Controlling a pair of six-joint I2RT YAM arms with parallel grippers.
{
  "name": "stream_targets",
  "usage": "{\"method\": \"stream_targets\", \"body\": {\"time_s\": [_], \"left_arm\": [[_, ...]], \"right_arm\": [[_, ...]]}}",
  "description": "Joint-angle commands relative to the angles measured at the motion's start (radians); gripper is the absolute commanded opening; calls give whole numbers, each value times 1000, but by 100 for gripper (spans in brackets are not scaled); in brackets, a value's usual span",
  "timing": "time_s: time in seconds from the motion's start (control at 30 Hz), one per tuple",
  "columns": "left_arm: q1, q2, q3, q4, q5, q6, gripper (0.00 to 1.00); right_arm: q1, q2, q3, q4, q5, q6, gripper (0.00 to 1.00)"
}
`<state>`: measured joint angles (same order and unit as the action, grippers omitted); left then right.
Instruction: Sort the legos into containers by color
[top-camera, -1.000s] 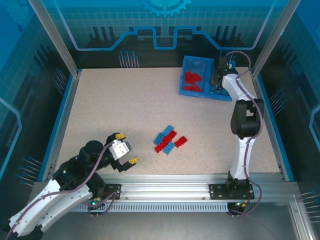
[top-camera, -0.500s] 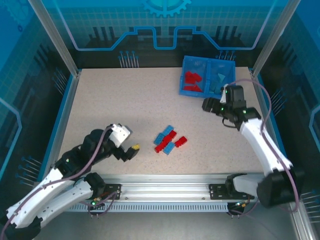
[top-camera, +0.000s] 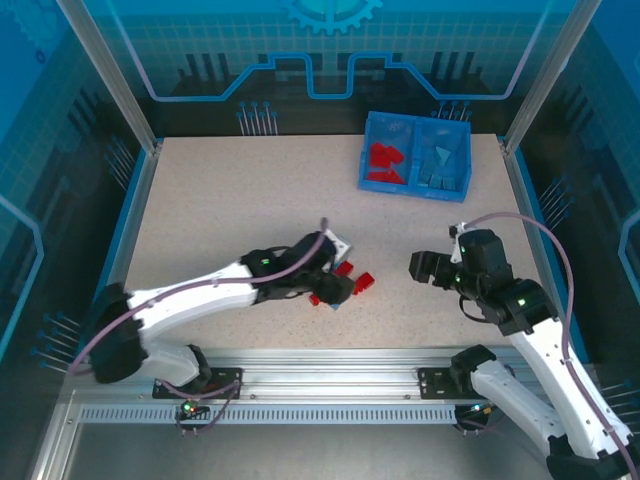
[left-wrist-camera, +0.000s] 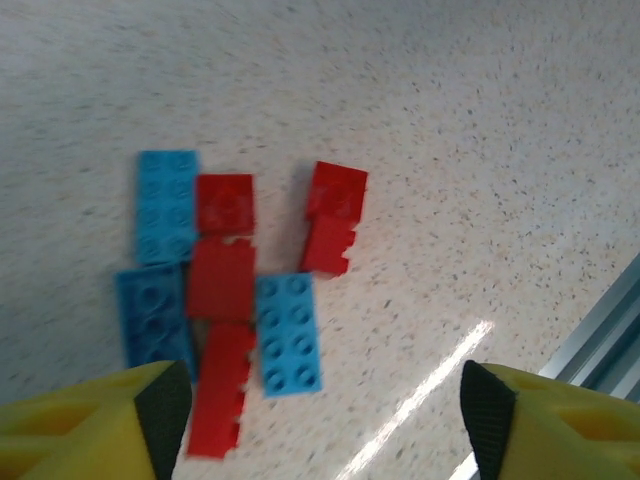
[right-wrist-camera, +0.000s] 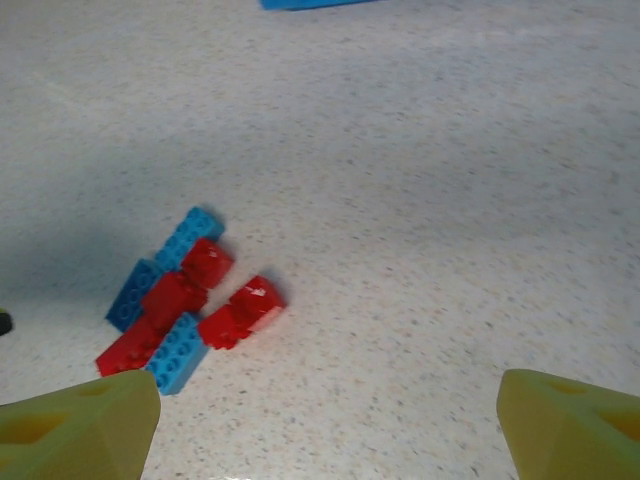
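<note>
A cluster of red and light blue legos (left-wrist-camera: 221, 278) lies mid-table, seen also in the right wrist view (right-wrist-camera: 185, 300). My left gripper (top-camera: 332, 288) hangs open right over the cluster, covering part of it from above. In its wrist view the left gripper (left-wrist-camera: 325, 410) has its fingers (left-wrist-camera: 165, 405) spread wide, with a blue lego (left-wrist-camera: 289, 332) and a red one (left-wrist-camera: 220, 390) just ahead of them. My right gripper (top-camera: 415, 268) is open and empty, to the right of the cluster. The blue bin (top-camera: 415, 190) stands at the back right, red legos (top-camera: 385, 162) in its left compartment and blue ones (top-camera: 440, 165) in its right.
A raised blue rim borders the speckled table (top-camera: 230, 200). An aluminium rail (top-camera: 330, 365) runs along the near edge and shows in the left wrist view (left-wrist-camera: 610, 330). Bare tabletop (right-wrist-camera: 420, 200) separates the right gripper from the cluster.
My left arm has swung from the near left corner out to the lego cluster. My right arm has pulled back from the bin toward the near right of the table.
</note>
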<state>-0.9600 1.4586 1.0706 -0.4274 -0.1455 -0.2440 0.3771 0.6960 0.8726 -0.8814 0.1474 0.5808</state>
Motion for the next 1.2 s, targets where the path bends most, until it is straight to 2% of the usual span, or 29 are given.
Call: {"method": "stream_targets", "body": {"time_s": [0.0,0.1,0.23,0.43,0.57,0.8,0.87,1.07,1.17], "left_arm": [[-24,135,116,-37,-18,-15,70],[-26,237,176,-44,-35,4,64],[-26,348,235,-52,-50,32,61],[-26,433,268,-31,-43,46,54],[-31,477,295,-75,-25,53,51],[-51,516,279,-96,-149,80,46],[-52,531,279,-98,-154,81,44],[-52,541,262,-66,-156,66,33],[-56,509,250,-38,-143,58,18]], "right_arm": [[-11,-7,-19,-52,71,54,89],[-12,-13,-38,-31,47,52,90],[-13,-21,-73,-16,22,62,90],[-13,-27,-91,-18,16,67,90],[-13,-33,-86,-32,25,60,90],[-12,-44,-92,-25,25,57,90],[-12,-43,-92,-22,24,59,90],[-12,-36,-82,-27,17,65,90],[-11,-36,-78,-24,-9,58,91]]}}
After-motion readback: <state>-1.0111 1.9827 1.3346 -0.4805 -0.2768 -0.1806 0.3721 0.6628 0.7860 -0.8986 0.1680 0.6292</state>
